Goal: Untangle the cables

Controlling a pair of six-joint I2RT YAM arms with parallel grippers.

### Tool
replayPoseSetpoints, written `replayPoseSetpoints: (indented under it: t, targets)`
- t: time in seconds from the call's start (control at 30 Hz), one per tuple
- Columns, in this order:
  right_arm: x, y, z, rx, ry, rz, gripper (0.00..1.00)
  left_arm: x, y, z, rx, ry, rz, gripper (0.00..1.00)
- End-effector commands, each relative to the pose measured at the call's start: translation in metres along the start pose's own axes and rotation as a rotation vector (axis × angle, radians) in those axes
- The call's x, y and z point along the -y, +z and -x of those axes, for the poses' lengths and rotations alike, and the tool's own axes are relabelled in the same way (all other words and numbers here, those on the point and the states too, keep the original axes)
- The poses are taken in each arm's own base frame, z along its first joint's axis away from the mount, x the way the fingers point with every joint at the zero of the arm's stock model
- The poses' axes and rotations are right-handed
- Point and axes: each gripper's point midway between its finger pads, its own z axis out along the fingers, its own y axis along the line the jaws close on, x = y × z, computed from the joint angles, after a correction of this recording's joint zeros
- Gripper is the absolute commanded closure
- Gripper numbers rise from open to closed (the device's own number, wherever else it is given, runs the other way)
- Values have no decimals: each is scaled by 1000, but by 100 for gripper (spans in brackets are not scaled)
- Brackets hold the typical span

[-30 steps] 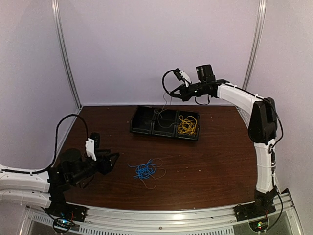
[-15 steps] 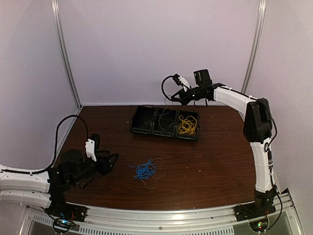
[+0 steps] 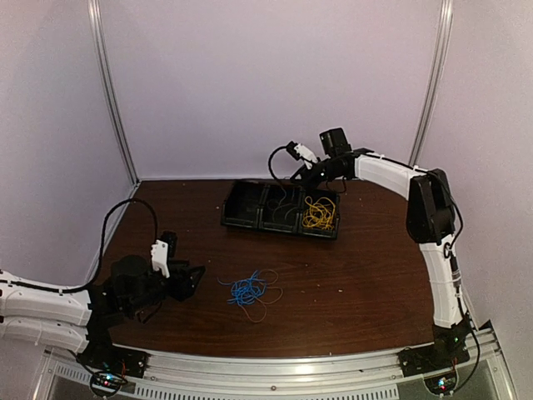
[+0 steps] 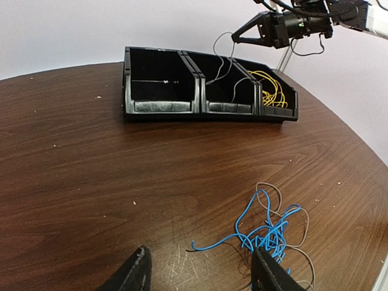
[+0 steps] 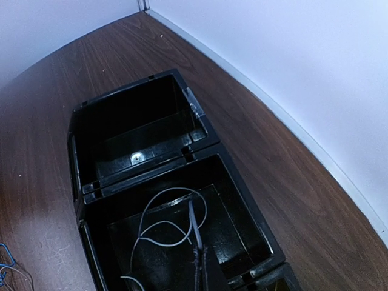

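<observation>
A loose tangle of blue cable with a thin brown-grey wire through it lies on the table; in the left wrist view it is just beyond my right finger. My left gripper is open and empty, low over the table, left of the tangle. My right gripper hovers above the black three-compartment tray, shut on a thin grey wire that hangs into the middle compartment. A yellow cable lies coiled in the right compartment.
The tray's left compartment holds nothing. The tray stands at the back of the brown table, near the back wall. Metal frame posts rise at the back corners.
My right gripper has moved lower over the tray's middle compartment with the grey wire. My left arm has barely moved.
</observation>
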Motion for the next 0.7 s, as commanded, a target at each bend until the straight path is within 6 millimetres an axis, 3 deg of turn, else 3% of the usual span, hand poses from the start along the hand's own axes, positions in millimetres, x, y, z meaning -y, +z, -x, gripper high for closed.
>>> replayPoseSetpoints:
  t: [0.0, 0.23, 0.37, 0.53, 0.67]
  targets:
    - [-10, 26, -24, -88, -18, -14, 100, 7, 0, 11, 46, -19, -28, 43]
    - [-24, 53, -42, -144, -17, -2, 100, 7, 0, 11, 47, -26, -29, 43]
    - [-29, 58, -45, -166, -23, -9, 100, 7, 0, 10, 46, -30, -31, 43]
    - [-35, 44, -32, -156, -18, -8, 87, 6, 0, 10, 48, -32, -30, 43]
    - [-45, 19, -13, -150, 3, 1, 72, 7, 1, 11, 50, -20, -30, 43]
